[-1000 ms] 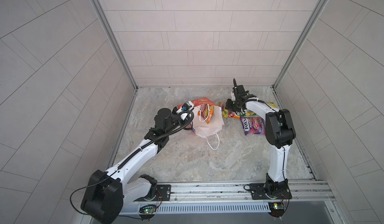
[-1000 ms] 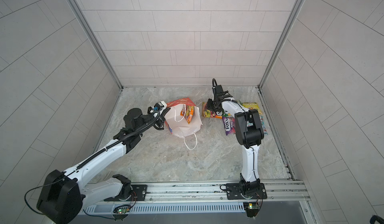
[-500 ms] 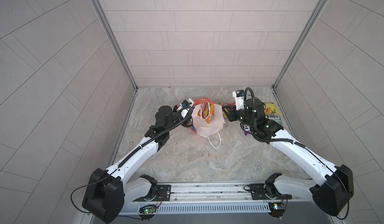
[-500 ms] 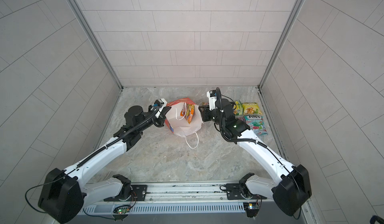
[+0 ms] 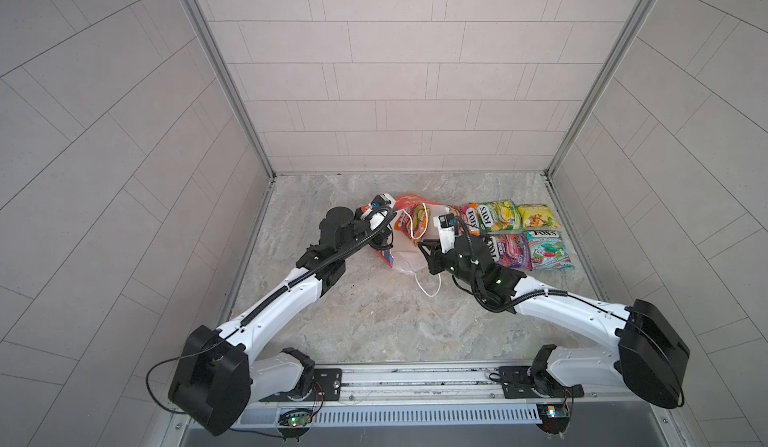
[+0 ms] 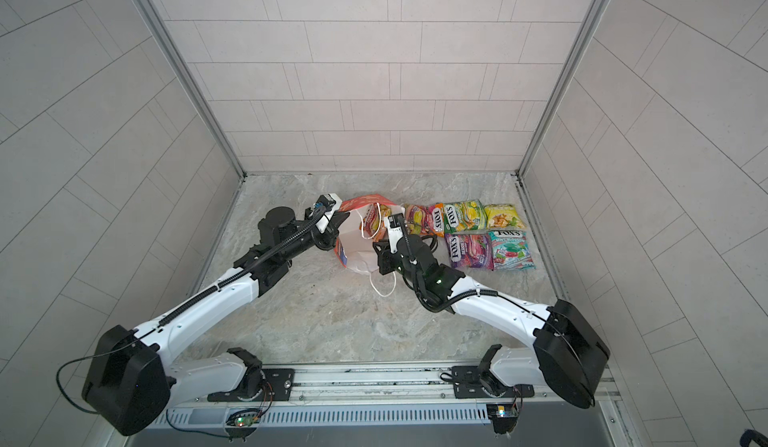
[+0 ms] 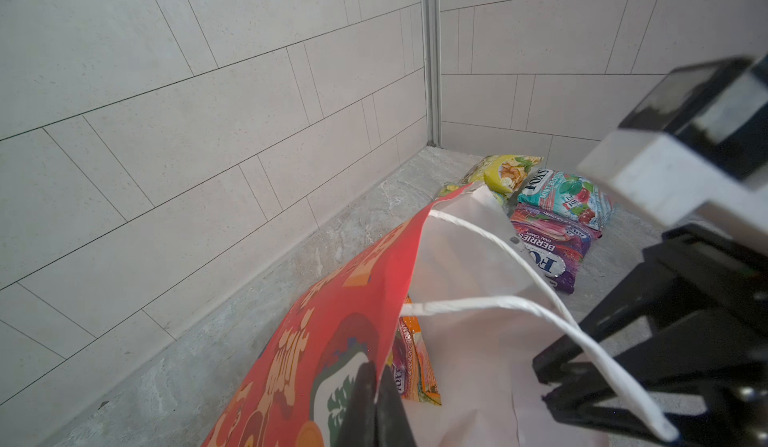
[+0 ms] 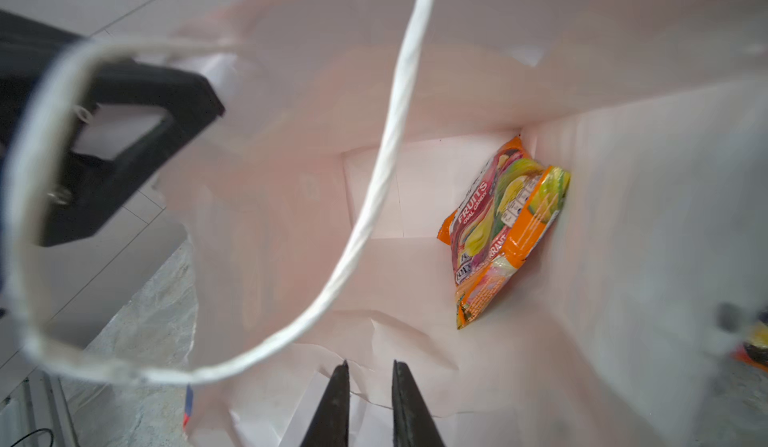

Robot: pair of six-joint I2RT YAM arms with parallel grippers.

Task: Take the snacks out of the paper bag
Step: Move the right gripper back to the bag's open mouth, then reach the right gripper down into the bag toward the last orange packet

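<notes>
Right pincer (image 8: 370, 367) narrow, empty, at paper bag (image 8: 623, 216) mouth; left pincer (image 7: 376, 378) tight on rim.

Left arm (image 5: 286, 299) and right arm (image 5: 573, 308): white tubular links between bulky black joint housings (image 5: 210, 378), with black ribbed cables (image 5: 349, 246) clipped alongside. Green lights (image 5: 500, 279) dot the right wrist. A white camera block (image 5: 442, 229) tops each wrist. The right claw (image 8: 368, 403) has black, tapered fingers (image 8: 334, 407).

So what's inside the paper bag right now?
One orange FOX'S packet lies at the bottom of the paper bag, against a side wall. The near wall and a white cord handle cover parts of the interior, so nothing more can be confirmed.
</notes>
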